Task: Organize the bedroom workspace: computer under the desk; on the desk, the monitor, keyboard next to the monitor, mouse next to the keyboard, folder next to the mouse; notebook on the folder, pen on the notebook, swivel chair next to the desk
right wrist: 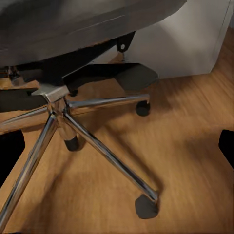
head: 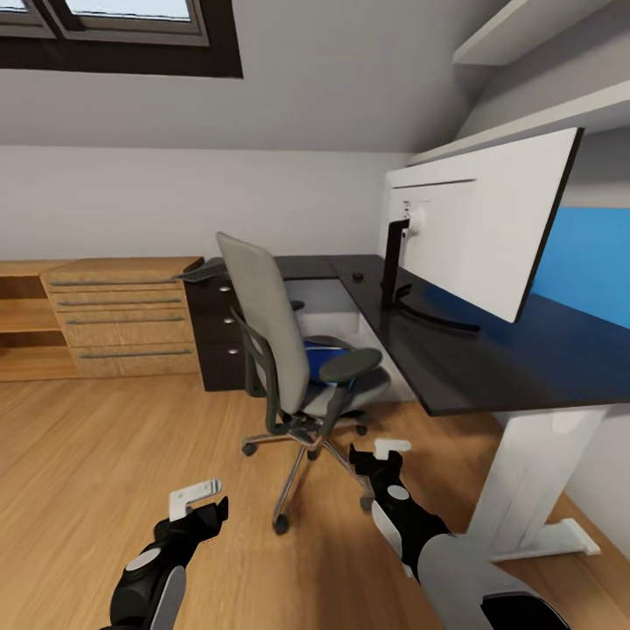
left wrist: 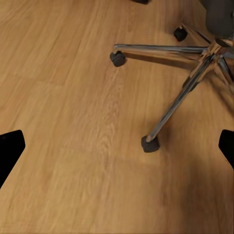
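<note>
Wooden floor (head: 105, 455) lies under both grippers. The left gripper (head: 199, 503) hangs low with its fingers apart and holds nothing; ahead of its fingers is a castor (left wrist: 150, 144) of the chair (head: 289, 350). The chair stands just beside the desk (head: 455, 367), its back toward the drawer unit (head: 122, 324). A blue folder (head: 325, 359) lies on the seat. The right gripper (head: 378, 457) is near the chrome base (right wrist: 73, 122), fingers also apart and empty. On the desk, beyond these fingers, stand the monitor (head: 481, 219) and a small mouse (head: 357, 276); the keyboard (head: 199, 272) lies on the dark drawer unit.
</note>
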Controlling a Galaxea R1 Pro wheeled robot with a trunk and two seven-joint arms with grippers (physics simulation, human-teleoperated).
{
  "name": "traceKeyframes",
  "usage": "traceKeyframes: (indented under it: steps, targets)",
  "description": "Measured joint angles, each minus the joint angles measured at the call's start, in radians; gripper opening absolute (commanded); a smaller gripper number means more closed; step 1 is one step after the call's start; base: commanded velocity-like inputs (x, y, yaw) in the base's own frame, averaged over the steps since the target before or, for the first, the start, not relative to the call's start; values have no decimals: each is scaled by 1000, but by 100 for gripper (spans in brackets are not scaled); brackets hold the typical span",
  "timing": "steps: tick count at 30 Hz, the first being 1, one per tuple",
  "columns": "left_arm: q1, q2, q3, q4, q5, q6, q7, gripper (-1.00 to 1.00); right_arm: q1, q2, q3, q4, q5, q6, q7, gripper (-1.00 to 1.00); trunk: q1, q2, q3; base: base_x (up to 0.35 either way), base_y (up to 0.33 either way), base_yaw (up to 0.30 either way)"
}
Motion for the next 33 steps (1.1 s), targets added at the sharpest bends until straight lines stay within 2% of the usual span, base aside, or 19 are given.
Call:
traceKeyframes:
  steps: [7,33]
  targets:
    - [0,0,0,1,0,1,0,100,0,0,0,0,0,-1,1,100,0,0,0,268,0,0]
    - [0,0,0,16,2,-1,0,100,0,0,-1,4,-2,-2,-2,100,1,0,0,99,0,13]
